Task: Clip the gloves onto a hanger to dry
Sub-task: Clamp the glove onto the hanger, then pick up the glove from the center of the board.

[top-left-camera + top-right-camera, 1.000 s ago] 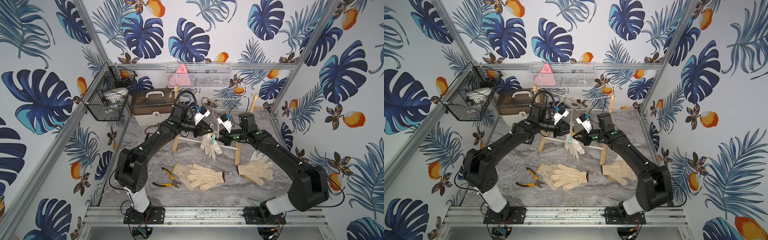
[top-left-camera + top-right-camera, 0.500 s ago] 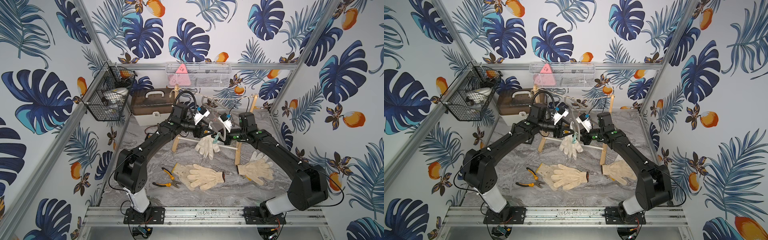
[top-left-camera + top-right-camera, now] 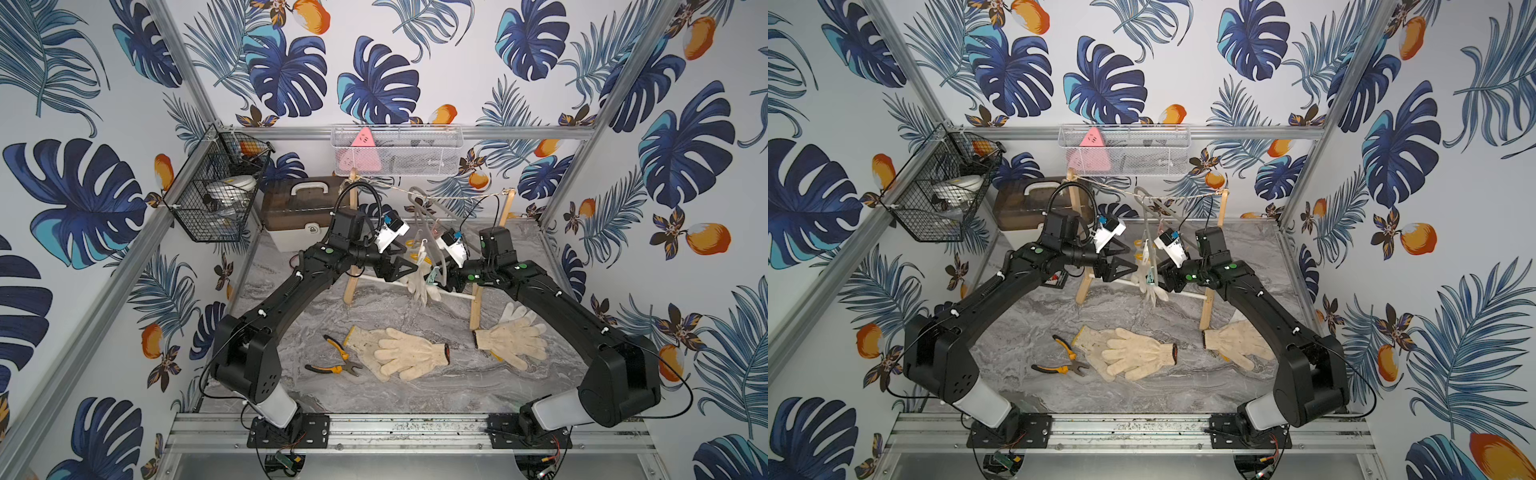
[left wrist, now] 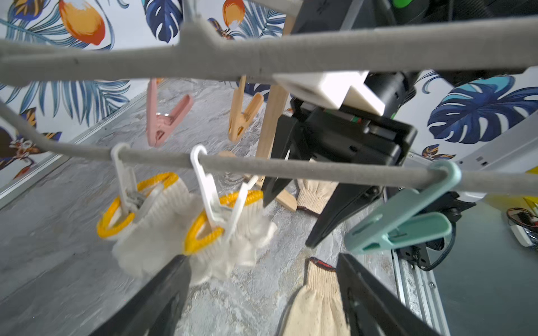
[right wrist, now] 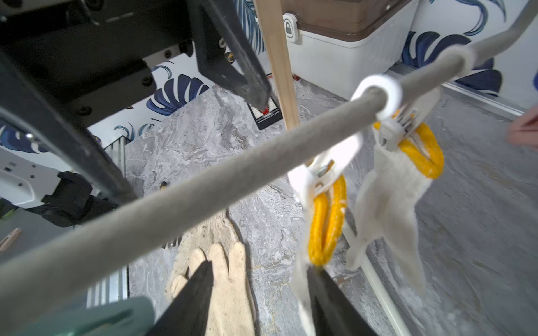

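Note:
A grey hanger hangs from a string between two wooden posts. On its lower bar two white clips hold two cream gloves with yellow cuffs, seen in both top views. My left gripper is open just left of them, holding nothing. My right gripper is open on their right, one fingertip against the nearer yellow cuff. More gloves lie on the table: a pair with a dark red cuff and a pile.
Orange-handled pliers lie left of the table gloves. Teal, pink and orange clips hang unused on the hanger. A brown-lidded toolbox stands at the back left, just right of a black wire basket. A white mesh basket hangs behind.
Both grippers have opened. The gloves between them still hang down from their white clips. The arms have hardly shifted.

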Tool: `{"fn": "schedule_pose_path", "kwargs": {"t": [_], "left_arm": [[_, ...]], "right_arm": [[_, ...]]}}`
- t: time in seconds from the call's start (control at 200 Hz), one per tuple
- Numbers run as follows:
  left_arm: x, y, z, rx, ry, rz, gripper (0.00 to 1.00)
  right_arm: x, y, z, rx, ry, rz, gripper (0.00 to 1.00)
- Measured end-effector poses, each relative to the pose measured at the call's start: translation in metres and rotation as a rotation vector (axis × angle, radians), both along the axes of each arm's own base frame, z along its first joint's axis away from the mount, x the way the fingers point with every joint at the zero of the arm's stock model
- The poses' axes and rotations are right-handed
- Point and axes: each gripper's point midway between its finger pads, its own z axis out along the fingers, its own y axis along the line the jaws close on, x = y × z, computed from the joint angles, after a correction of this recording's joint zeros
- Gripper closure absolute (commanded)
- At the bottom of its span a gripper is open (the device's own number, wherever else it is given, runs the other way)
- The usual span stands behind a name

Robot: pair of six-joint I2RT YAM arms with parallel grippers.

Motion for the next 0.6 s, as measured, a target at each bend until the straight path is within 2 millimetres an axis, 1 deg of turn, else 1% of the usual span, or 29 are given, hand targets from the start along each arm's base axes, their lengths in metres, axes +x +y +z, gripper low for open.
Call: {"fn": "schedule_pose_path", "kwargs": {"t": [0.14, 0.27, 0.395, 0.515, 0.6], "left_arm": [[-0.010, 0.022, -0.015, 0.091, 0.024, 0.105, 0.15], [-0.019, 0.047, -0.038, 0.178, 0.107, 0.247, 0.18], [-0.040, 0.076, -0.076, 0.256, 0.238, 0.391, 0.22], [-0.061, 0.103, -0.117, 0.332, 0.369, 0.531, 0.28], [-0.071, 0.119, -0.138, 0.373, 0.429, 0.620, 0.31]], "right_arm": [[-0.006, -0.013, -0.005, -0.046, -0.007, -0.054, 0.32], [-0.019, -0.026, -0.021, -0.093, 0.012, -0.096, 0.29], [-0.033, -0.038, -0.034, -0.133, 0.032, -0.129, 0.27], [-0.041, -0.047, -0.038, -0.150, 0.040, -0.165, 0.24], [-0.045, -0.052, -0.042, -0.167, 0.049, -0.184, 0.22]]}}
